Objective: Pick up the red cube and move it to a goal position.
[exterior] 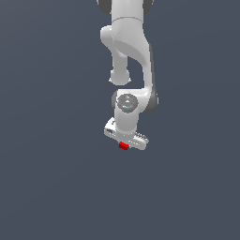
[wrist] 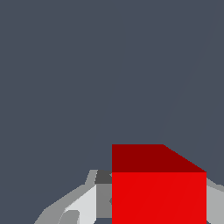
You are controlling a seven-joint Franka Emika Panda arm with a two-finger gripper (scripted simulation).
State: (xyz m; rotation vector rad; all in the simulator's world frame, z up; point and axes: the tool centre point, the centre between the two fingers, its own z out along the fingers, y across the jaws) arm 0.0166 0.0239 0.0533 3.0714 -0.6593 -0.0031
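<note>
The red cube [exterior: 123, 146] is a tiny bright red block just under the white hand of my gripper [exterior: 124, 143], below the middle of the exterior view. In the wrist view the red cube [wrist: 158, 197] fills the space between my two grey-white fingers [wrist: 85, 205], which press against its two sides. The gripper is shut on the cube. The left fingertip shows beside the cube in the wrist view. I cannot tell how high the cube is above the floor.
The white arm [exterior: 129, 42] reaches down from the top of the exterior view. A plain dark grey-blue surface [exterior: 47, 164] lies all around. No goal marker shows.
</note>
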